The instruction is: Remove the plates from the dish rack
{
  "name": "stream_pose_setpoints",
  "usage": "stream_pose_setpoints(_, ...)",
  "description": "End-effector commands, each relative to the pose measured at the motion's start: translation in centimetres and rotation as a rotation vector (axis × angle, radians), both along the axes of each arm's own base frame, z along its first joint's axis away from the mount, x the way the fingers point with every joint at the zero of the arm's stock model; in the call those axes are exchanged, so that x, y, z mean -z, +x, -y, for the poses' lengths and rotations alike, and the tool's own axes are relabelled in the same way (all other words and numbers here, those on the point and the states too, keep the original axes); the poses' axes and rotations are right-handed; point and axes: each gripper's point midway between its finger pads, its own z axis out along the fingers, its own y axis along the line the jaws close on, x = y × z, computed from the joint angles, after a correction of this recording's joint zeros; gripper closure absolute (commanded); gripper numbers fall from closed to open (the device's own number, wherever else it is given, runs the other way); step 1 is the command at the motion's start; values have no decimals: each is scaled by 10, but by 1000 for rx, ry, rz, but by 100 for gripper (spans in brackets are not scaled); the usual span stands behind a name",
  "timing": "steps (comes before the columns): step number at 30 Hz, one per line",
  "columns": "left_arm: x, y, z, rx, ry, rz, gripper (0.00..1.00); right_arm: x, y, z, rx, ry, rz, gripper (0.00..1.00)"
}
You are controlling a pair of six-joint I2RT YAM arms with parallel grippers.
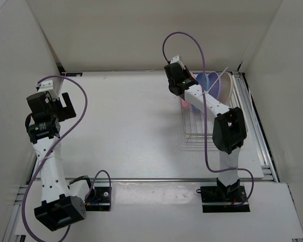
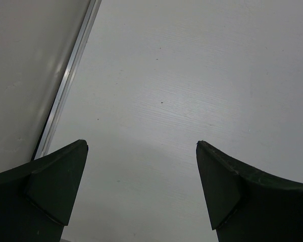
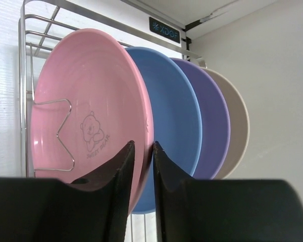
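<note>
At the far right of the white table (image 1: 131,126), four plates stand on edge, packed close, in the silver metal wire dish rack (image 1: 199,128). The pink round plastic plate (image 3: 86,101) is leftmost, then the blue round plastic plate (image 3: 174,111), the purple round plastic plate (image 3: 214,126) and the cream round plastic plate (image 3: 240,121) at the right. None is unloaded yet. A bent wire prong (image 3: 50,102) crosses the pink plate's face. The right gripper (image 3: 143,145) holds its jaws narrow over the pink plate's upper rim and appears to pinch it, though firm contact cannot be confirmed. Risks, as judged:

- The hold is on a thin, smooth rim at one edge, so the plate may pivot or slip out when lifted.
- A lift out of line with the prongs may snag the plate on the wire and drag the rack.
- The inner finger sits just beside the blue plate and may nudge it into its neighbours.

The left gripper (image 2: 141,145), jaws wide and empty, hangs over bare table well apart from the rack and offers no support.
</note>
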Motion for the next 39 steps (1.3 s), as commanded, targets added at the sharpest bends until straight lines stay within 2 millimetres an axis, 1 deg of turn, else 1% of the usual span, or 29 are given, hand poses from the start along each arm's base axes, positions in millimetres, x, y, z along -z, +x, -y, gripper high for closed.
stream_pose_setpoints(1,-6,2,0,12,10,29,0,-22,8,-5,19,-16,82,77)
stream_pose_setpoints(3,-6,2,0,12,10,29,0,-23,9,-5,16,-18,87,85)
stream_pose_setpoints(4,-6,2,0,12,10,29,0,-20,7,-3,24,-29,81,86)
stream_pose_setpoints(6,-6,2,2,20,6,31,0,-22,8,-3,21,-33,84,90)
stream_pose_setpoints(7,-6,2,2,20,6,31,0,-18,7,-1,28,-43,78,90)
stream_pose_setpoints(11,-6,2,2,20,6,31,0,-21,7,0,33,-50,85,96)
stream_pose_setpoints(12,-6,2,2,20,6,31,0,-22,8,-1,30,-54,89,96)
stream_pose_setpoints(13,-6,2,2,20,6,31,0,-22,8,-1,30,-54,89,100)
stream_pose_setpoints(14,-3,3,1,20,3,22,0,-23,7,1,35,-66,88,100)
stream_pose_setpoints(18,-3,3,1,20,2,22,0,-29,8,4,42,-103,94,100)
stream_pose_setpoints(19,1,3,1,20,-1,14,0,-35,8,5,54,-99,112,100)
stream_pose_setpoints(20,1,3,1,20,-1,14,0,-35,8,5,48,-114,104,100)
stream_pose_setpoints(21,1,3,1,20,-1,14,0,-39,8,7,51,-137,106,100)
stream_pose_setpoints(22,1,3,1,20,-1,14,0,-47,8,8,59,-134,131,100)
stream_pose_setpoints(24,3,5,2,28,-8,7,0,-56,9,9,49,-152,139,100)
stream_pose_setpoints(26,3,5,2,28,-8,7,0,-58,8,11,47,-187,124,100)
stream_pose_setpoints(28,3,5,2,28,-8,7,0,-70,7,14,60,-198,151,100)
stream_pose_setpoints(29,6,6,2,28,-12,-2,0,-78,6,15,58,-198,165,100)
stream_pose_setpoints(30,6,6,3,36,-16,0,0,-92,5,17,51,-213,178,100)
stream_pose_setpoints(31,6,6,4,36,-16,0,0,-95,5,17,58,-218,189,100)
stream_pose_setpoints(32,4,8,5,52,-9,8,0,-109,2,20,54,-227,205,100)
stream_pose_setpoints(34,1,11,6,63,-10,21,0,-128,-1,23,68,-217,250,100)
stream_pose_setpoints(38,0,14,9,75,-29,26,0,-142,-7,29,75,-241,279,100)
stream_pose_setpoints(39,3,16,10,83,-37,17,0,-143,-10,32,64,-288,262,100)
